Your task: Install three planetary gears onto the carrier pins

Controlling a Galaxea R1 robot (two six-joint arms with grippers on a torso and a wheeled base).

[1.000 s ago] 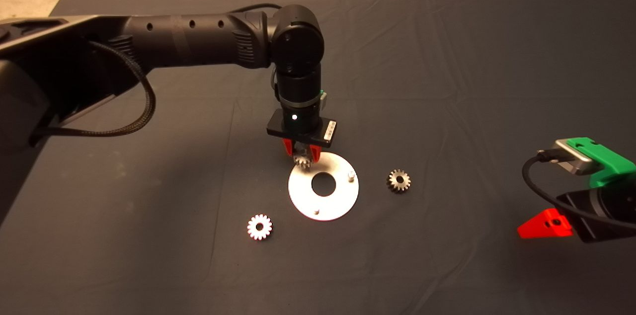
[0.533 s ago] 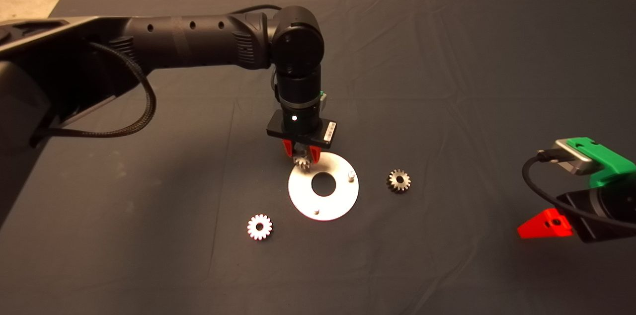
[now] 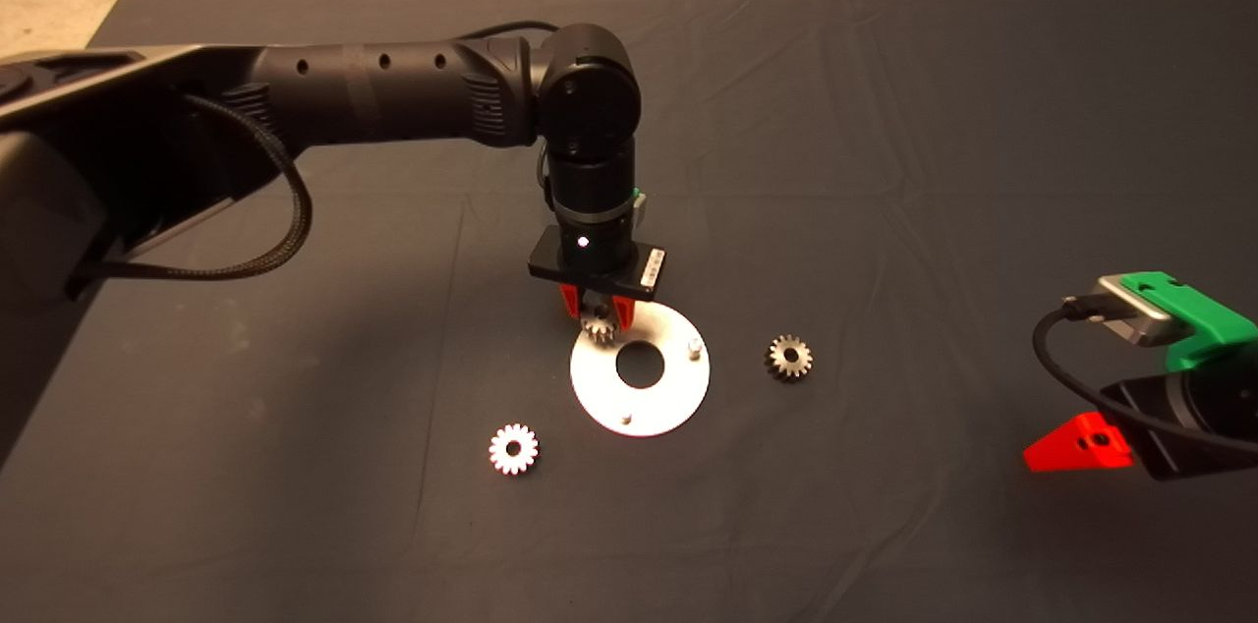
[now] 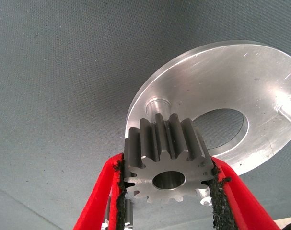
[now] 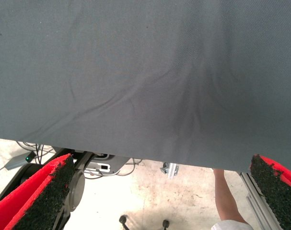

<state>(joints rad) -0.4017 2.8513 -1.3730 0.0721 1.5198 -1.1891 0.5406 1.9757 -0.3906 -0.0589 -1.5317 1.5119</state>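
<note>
A desk covered by a dark, slightly creased mat [image 3: 885, 112] carries everything. Near its middle lies a flat white disc [image 3: 678, 397] with a large centre hole; three short metal pins [image 3: 694, 346] show standing up from it, one on its right side, one at its near edge and one at its back left. A dark spur gear [image 3: 788, 357] lies flat on the mat just right of the disc. A brighter silvery gear [image 3: 513, 449] lies nearer, off the disc's lower left.
</note>
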